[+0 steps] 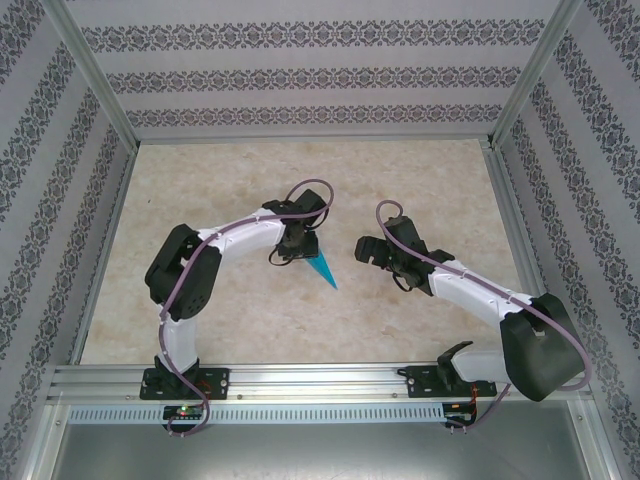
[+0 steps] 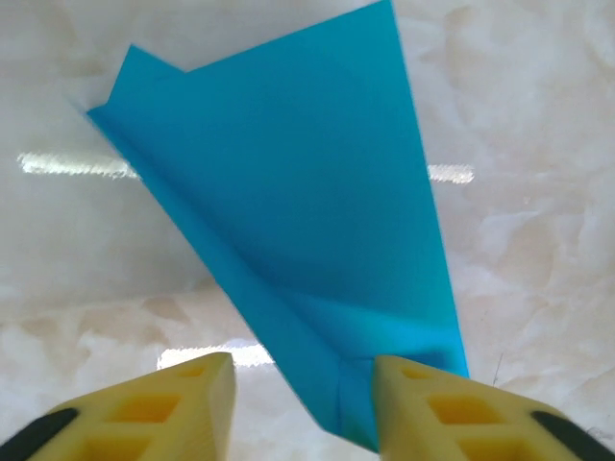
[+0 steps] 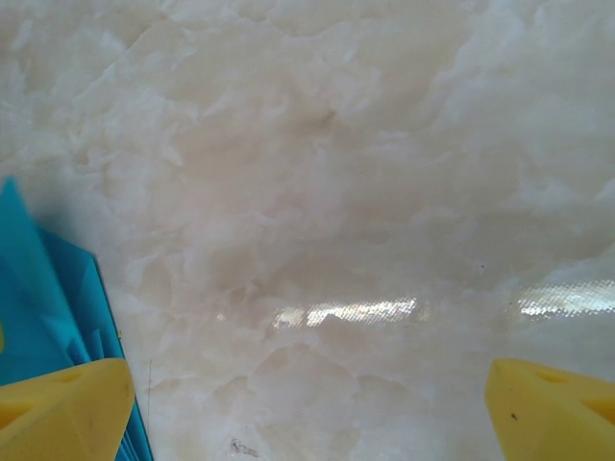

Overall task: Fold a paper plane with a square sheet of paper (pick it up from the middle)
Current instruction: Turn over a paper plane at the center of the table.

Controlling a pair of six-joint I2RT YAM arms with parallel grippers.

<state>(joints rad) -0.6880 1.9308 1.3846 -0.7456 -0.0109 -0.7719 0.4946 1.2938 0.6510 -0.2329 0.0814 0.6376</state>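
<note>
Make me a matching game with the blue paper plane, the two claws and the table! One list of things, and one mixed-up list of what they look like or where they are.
Things:
1. paper plane
2. left claw
3. right claw
4. table

Descriptions:
A. creamy, like marble
B. bright blue and pointed
C. opened wide, with the plane off to one side
D. one end of the plane lies between its fingers

Pairs: 1-B, 2-D, 3-C, 4-A

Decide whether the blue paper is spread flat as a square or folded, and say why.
Folded. The paper forms a narrow pointed wedge from above, and the left wrist view shows overlapping layers with creases.
</note>
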